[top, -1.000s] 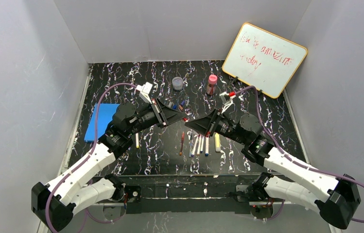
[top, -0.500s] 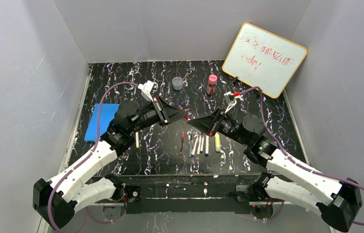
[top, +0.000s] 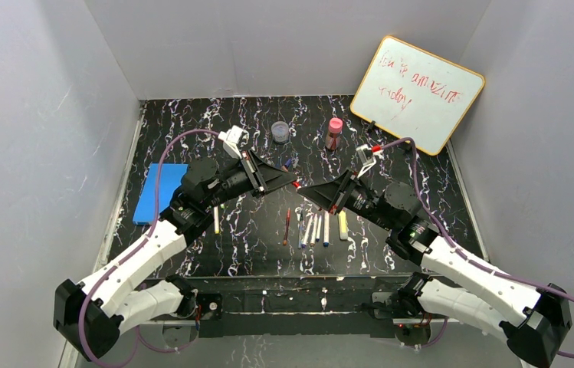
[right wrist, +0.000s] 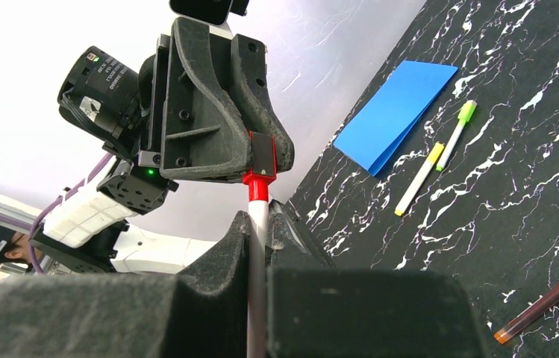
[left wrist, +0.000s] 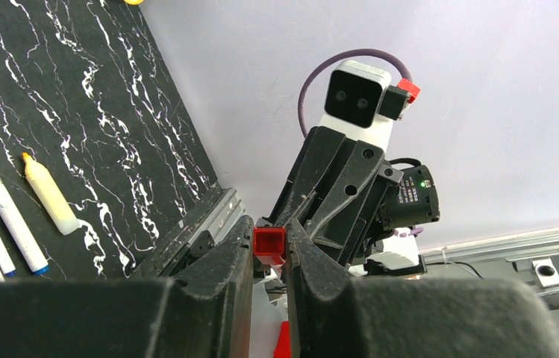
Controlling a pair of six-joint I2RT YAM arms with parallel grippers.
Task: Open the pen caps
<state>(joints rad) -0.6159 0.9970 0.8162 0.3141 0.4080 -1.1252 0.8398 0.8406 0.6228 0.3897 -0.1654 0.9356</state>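
Above the middle of the table my two grippers meet tip to tip. My left gripper (top: pixel 292 182) is shut on a red pen cap (left wrist: pixel 269 245), seen end-on between its fingers. My right gripper (top: pixel 303 188) is shut on the slim white barrel of a pen (right wrist: pixel 259 216) with a red collar. In the right wrist view the red cap (right wrist: pixel 263 155) sits on the pen's end with no gap showing. Several more pens (top: pixel 316 228) lie in a row below the grippers. A thin dark red pen (top: pixel 287 225) lies to their left.
A blue folded pad (top: pixel 159 192) lies at the left, with a yellow-tipped pen (top: pixel 216 221) and a green-tipped pen (right wrist: pixel 458 124) beside it. Loose caps (top: pixel 287 163) lie behind the grippers. A clear jar (top: pixel 280 132), a pink-capped bottle (top: pixel 334 133) and a whiteboard (top: pixel 417 93) stand at the back.
Both grippers have drifted slightly up and to the right together, still joined at the pen. Neither grip has changed.
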